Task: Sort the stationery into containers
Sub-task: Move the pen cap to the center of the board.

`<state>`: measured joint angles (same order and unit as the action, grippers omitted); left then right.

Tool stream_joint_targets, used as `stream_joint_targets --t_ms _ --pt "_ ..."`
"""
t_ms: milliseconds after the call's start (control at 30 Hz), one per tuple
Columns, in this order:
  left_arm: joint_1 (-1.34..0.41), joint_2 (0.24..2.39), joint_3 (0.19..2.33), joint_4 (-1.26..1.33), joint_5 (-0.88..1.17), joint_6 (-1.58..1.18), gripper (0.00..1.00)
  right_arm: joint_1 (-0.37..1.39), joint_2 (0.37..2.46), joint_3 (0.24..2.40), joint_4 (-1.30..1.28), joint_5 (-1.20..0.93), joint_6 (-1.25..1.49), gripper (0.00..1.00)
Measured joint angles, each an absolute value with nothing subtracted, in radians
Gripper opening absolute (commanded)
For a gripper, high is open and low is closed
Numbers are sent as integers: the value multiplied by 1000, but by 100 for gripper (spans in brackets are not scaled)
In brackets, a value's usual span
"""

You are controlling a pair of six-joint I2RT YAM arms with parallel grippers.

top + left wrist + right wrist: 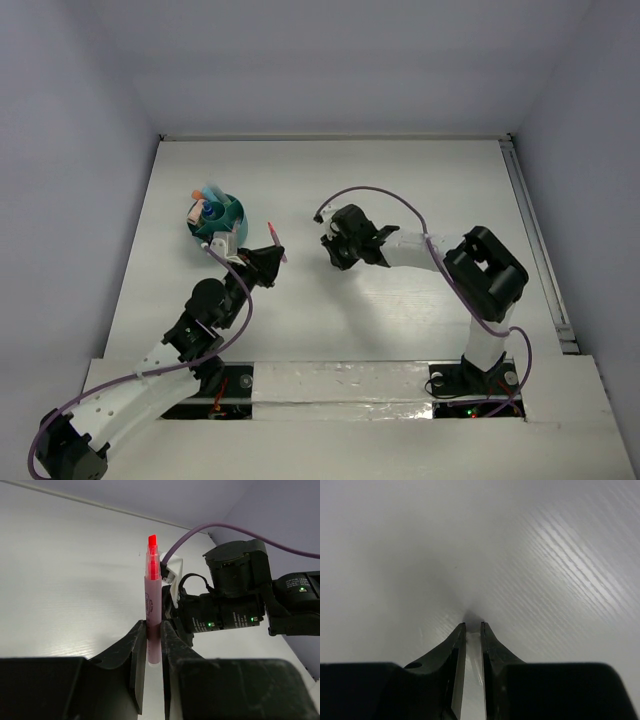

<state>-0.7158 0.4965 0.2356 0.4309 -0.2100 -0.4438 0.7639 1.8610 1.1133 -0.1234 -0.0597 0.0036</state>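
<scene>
The left claw [153, 624] pinches a pink highlighter [152, 600] low on its barrel, so most of the body and the bright tip stick out past the fingers. That hold looks meant to leave a free end to lower into a compartment. Seen from overhead, it appears to be lifted off the desk [420, 180] rather than resting on it. Off to the right, the right claw [473, 626] points at bare desk with a small clear piece pinched between its jaws, probably keeping out of the way. It is near the highlighter's tip but apart from it, and its purple cable [385, 195] loops beyond. Farthest, just beyond and left of the left claw, stands the teal pot [236, 216], already bristling with orange and blue pieces [205, 207]. These may crowd the slot the highlighter needs, though I cannot tell which compartment is free
</scene>
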Motion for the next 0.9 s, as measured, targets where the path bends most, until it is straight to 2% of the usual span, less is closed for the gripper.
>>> stream_joint_targets --t_ms 200,467,667,800,900 --pt "-716 490 236 430 -213 -444 0 764 1858 1098 -95 -251 -120 8" --pt "-716 412 235 405 -275 -444 0 767 1927 1172 -104 -544 -265 20" --pt "-716 406 235 400 -313 -446 0 780 1932 1167 -152 -585 -322 33" --pt "-716 422 235 399 -321 -448 0 780 1931 1164 -153 -596 -327 50" --pt "-716 422 235 398 -327 -448 0 780 1924 1162 -153 -593 -328 53"
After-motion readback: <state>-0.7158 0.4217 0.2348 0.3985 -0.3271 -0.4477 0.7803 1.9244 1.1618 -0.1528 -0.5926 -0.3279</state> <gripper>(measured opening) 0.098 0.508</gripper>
